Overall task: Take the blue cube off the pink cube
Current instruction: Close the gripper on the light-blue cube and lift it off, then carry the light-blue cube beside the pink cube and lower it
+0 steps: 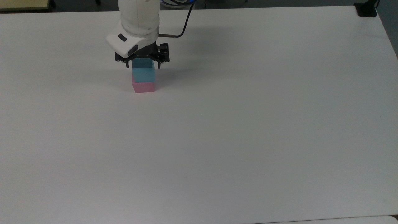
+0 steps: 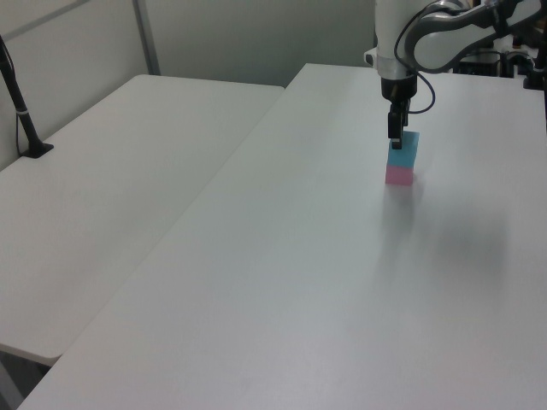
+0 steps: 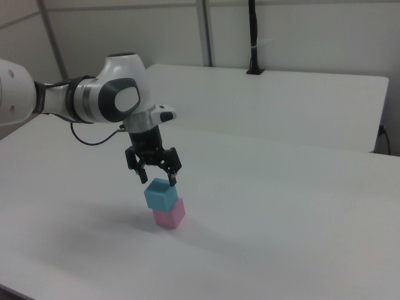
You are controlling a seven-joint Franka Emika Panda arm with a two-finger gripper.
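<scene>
While the small light blue matte cube (image 1: pixel 143 74) sits atop the pastel pink matte cube (image 1: pixel 143 86), the black two-finger gripper (image 1: pixel 142 64) straddles its top, spread wide and empty; it looks light and rigid, best pinched across opposite flat sides

The top view looks steeply down on the table (image 1: pixel 248 140) (2 side views cross it obliquely).
</scene>
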